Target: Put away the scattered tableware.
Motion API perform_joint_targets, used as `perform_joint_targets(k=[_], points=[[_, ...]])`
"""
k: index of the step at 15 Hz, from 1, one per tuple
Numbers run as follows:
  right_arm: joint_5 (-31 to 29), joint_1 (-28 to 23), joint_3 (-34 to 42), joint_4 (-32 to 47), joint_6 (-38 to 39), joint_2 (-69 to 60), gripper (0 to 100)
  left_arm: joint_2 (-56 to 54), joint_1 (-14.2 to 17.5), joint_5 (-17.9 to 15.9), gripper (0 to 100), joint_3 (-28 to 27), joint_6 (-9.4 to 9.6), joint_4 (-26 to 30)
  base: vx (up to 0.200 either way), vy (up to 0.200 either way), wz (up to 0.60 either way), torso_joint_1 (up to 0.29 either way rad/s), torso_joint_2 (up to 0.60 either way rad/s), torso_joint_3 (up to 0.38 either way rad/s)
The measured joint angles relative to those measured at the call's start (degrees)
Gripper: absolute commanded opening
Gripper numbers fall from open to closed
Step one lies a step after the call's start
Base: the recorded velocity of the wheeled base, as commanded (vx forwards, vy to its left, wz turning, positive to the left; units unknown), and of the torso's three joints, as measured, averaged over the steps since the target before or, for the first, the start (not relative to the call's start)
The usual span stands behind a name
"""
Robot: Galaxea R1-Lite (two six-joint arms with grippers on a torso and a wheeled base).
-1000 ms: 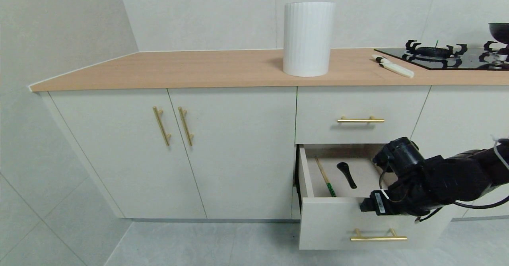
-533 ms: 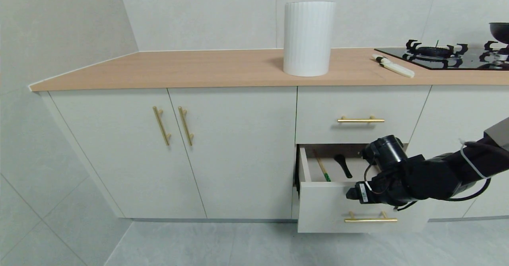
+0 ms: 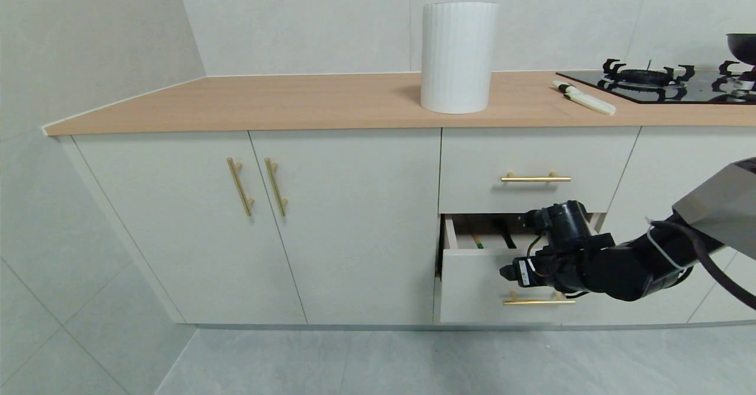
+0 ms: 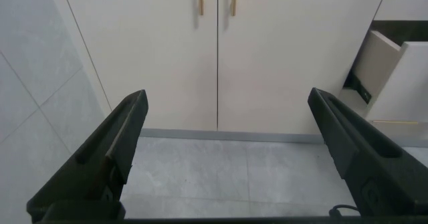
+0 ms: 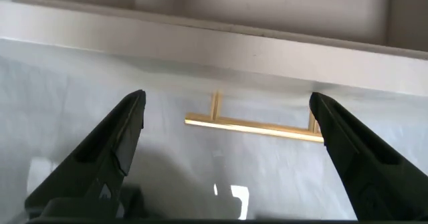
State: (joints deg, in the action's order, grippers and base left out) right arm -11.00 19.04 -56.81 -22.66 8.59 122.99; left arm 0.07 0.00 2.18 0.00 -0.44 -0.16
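Brass bar handle (image 3: pixel 538 301) on flat pale drawer (image 3: pixel 472 283) front.

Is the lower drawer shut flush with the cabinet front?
No, the lower drawer juts out from the cabinet, with a gap open along its top.

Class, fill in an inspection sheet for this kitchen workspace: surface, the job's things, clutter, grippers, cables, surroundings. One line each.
Surface: wooden countertop, flat, no spills seen.
Job's things: chopstick and dark spoon lie in the partly open lower drawer; knife lies on the countertop beside the hob.
Clutter: tall white ribbed container standing on the countertop.
Grippers: right gripper open, facing the drawer's gold handle; left gripper open, low before the cupboard doors, holding nothing.
Cables: black cable and white tie on the right arm.
Surroundings: tiled wall, tiled floor.
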Motion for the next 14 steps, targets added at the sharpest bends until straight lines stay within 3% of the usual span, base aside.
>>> perform_joint_targets(k=[5, 14], points=[[0.0, -2.4, 0.0, -12.5, 0.0, 5.7, 100, 0.0, 0.0, 0.0, 100, 0.0, 0.00, 0.0, 0.000, 0.000, 0.00, 0.000, 0.00, 0.000], [-3.0, -6.3, -1.9, -26.7, 0.2, 13.5, 100, 0.0, 0.0, 0.0, 100, 0.0, 0.01, 0.0, 0.000, 0.000, 0.00, 0.000, 0.00, 0.000]])
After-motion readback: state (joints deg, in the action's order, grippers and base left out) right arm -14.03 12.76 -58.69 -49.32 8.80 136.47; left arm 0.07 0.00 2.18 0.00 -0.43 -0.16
